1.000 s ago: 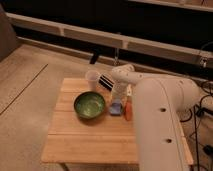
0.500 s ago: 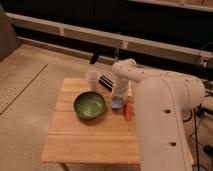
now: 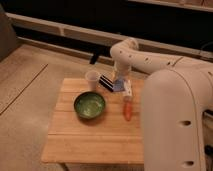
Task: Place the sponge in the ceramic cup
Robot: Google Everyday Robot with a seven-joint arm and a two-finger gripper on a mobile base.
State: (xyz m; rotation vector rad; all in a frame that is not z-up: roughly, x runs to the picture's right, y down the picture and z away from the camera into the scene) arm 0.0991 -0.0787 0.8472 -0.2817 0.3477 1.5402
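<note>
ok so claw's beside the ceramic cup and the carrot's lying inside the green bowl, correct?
Not quite. The carrot lies on the wooden table, beside the green bowl, not inside it. The claw is beside the ceramic cup, as the camera view shows.

I see my gripper (image 3: 106,82) raised over the table (image 3: 90,145), just right of the cup (image 3: 92,79), with the sponge (image 3: 118,86) against its right side. The bowl (image 3: 90,105) sits nearer the camera than the cup, and a carrot (image 3: 127,111) lies to the bowl's right.
</note>
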